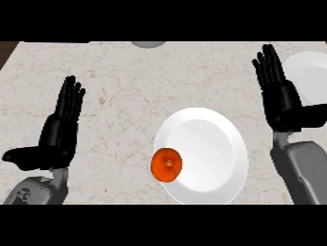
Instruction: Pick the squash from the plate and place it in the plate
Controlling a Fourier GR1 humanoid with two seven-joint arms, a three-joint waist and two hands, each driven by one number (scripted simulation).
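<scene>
Two white plates, one near (pixel 216 144) and one far right (pixel 319 77), one orange squash (pixel 166 165), two hands, left (pixel 56 134) and right (pixel 283 96).

Grey forearms, black left hand (pixel 53 139) and right hand (pixel 285 108)

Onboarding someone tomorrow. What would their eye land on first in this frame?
The orange squash on the left rim of the white plate at centre. Then the two black hands, fingers straight: left hand at the view's left, right hand overlapping a second white plate at the right edge.
</scene>
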